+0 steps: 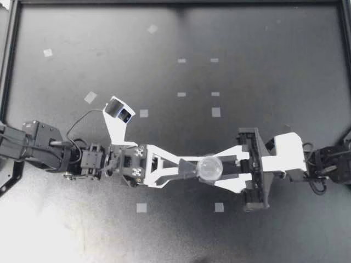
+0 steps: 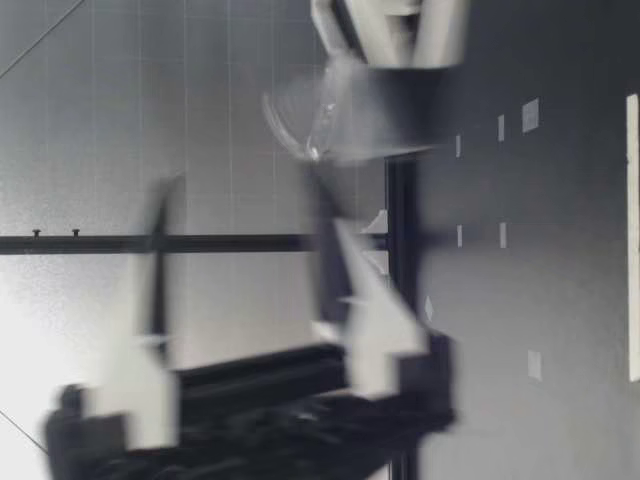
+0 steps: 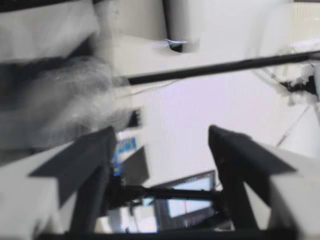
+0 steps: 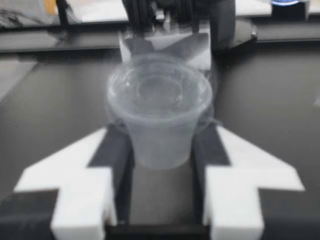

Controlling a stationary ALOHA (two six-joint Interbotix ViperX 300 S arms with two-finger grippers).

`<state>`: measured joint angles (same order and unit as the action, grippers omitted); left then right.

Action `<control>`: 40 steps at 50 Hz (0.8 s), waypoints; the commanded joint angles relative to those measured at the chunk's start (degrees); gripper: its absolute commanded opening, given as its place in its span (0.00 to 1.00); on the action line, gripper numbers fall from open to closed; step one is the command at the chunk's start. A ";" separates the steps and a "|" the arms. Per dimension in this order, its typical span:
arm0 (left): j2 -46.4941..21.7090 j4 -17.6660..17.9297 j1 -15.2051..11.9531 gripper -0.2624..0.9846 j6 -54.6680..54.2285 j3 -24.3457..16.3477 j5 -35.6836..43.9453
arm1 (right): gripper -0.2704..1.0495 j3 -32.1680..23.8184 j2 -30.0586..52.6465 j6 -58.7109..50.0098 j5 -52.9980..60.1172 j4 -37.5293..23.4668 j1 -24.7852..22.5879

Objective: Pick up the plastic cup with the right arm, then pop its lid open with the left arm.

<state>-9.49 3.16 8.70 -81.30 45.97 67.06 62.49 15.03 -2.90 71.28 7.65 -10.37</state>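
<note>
My right gripper (image 1: 215, 171) comes in from the right and is shut on a clear lidded plastic cup (image 1: 209, 168), held above the black table near its middle. In the right wrist view the cup (image 4: 160, 100) sits between both fingers, its lid facing the camera. My left gripper (image 1: 192, 169) reaches in from the left, open, its fingertips right beside the cup. In the left wrist view the fingers (image 3: 95, 150) stand wide apart with the blurred cup (image 3: 70, 100) off to one side, outside them. In the low view the cup (image 2: 330, 115) is held upright at my right gripper's fingertips.
Small pale tape squares (image 1: 141, 207) dot the black table (image 1: 263, 82). A black frame rail (image 1: 11, 66) runs along the table's left and far edges. The left arm's cable loops beside its wrist camera (image 1: 119, 110).
</note>
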 commanded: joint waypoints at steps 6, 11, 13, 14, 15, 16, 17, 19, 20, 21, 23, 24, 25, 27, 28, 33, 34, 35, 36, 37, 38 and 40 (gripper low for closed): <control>2.20 -0.09 -0.53 0.77 2.46 -0.26 0.88 | 0.44 0.62 -2.81 -1.49 -0.62 -0.62 0.35; 2.29 -0.09 -1.41 0.77 6.59 0.53 0.09 | 0.44 1.14 -5.80 -1.58 -2.02 -0.62 0.26; 2.29 -0.09 -1.76 0.77 9.84 1.14 -0.35 | 0.44 1.23 -7.47 -1.58 -2.55 -0.62 0.09; 2.29 -0.09 -2.02 0.77 11.51 1.49 -0.62 | 0.44 1.32 -8.17 -1.58 -2.81 -0.62 0.09; 2.29 -0.18 -2.20 0.77 13.18 1.76 -0.88 | 0.44 1.32 -8.88 -1.58 -2.99 -0.62 0.09; 2.29 -0.18 -2.29 0.77 15.12 2.20 -1.14 | 0.44 1.32 -9.49 -1.58 -3.08 -0.62 0.09; 2.37 -0.09 -2.46 0.77 18.11 2.55 -1.67 | 0.44 1.32 -10.46 -1.58 -3.25 -0.62 0.09; 2.46 -0.09 -2.64 0.77 22.41 3.08 -2.46 | 0.44 1.32 -11.69 -1.67 -3.34 -0.70 0.09; 2.55 -0.09 -2.72 0.77 24.79 3.16 -2.90 | 0.44 1.23 -12.22 -1.76 -3.34 -0.62 0.00; 2.64 -0.09 -2.81 0.77 27.33 3.34 -3.34 | 0.44 1.23 -12.83 -1.85 -3.34 -0.62 0.09; 3.08 -0.09 -2.81 0.77 33.66 3.60 -4.66 | 0.44 1.14 -14.06 -2.02 -3.25 -0.62 0.09; 3.25 -0.09 -2.81 0.77 36.56 3.60 -5.19 | 0.44 1.14 -14.50 -2.11 -3.25 -0.62 0.09; 3.43 -0.18 -2.72 0.77 39.46 3.60 -5.80 | 0.44 1.05 -14.94 -2.29 -3.16 -0.62 0.09; 3.87 -0.26 -2.72 0.77 46.41 3.78 -7.47 | 0.44 0.97 -16.00 -2.81 -3.08 -0.70 0.00; 4.13 -0.26 -2.64 0.77 49.22 3.87 -8.09 | 0.44 0.97 -16.26 -2.99 -2.99 -0.62 0.00; 6.33 -0.26 -1.67 0.77 63.19 4.66 -11.78 | 0.44 0.88 -17.23 -3.96 -2.11 -0.62 0.00; 6.68 -0.26 -1.41 0.77 65.39 4.83 -12.30 | 0.44 0.88 -17.31 -4.04 -1.85 -0.70 0.00; 7.21 -0.26 -1.05 0.77 68.29 5.10 -12.83 | 0.44 0.79 -17.31 -4.13 -1.67 -0.70 0.00; 7.65 -0.26 -0.79 0.77 70.14 5.19 -13.18 | 0.44 0.62 -17.14 -4.13 -1.41 -0.70 0.00; 7.91 -0.26 -0.62 0.77 71.89 5.27 -13.36 | 0.44 0.62 -17.14 -4.13 -1.41 -0.70 0.00; 8.44 -0.26 -0.35 0.77 74.09 5.36 -13.54 | 0.44 0.53 -16.88 -4.22 -1.41 -0.70 0.00; 8.88 -0.26 0.00 0.77 76.11 5.63 -13.80 | 0.44 0.35 -16.52 -4.13 -1.41 -0.62 0.00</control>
<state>-3.08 2.99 8.09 -8.09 51.77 53.53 63.98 -0.88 -7.03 69.08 7.03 -10.37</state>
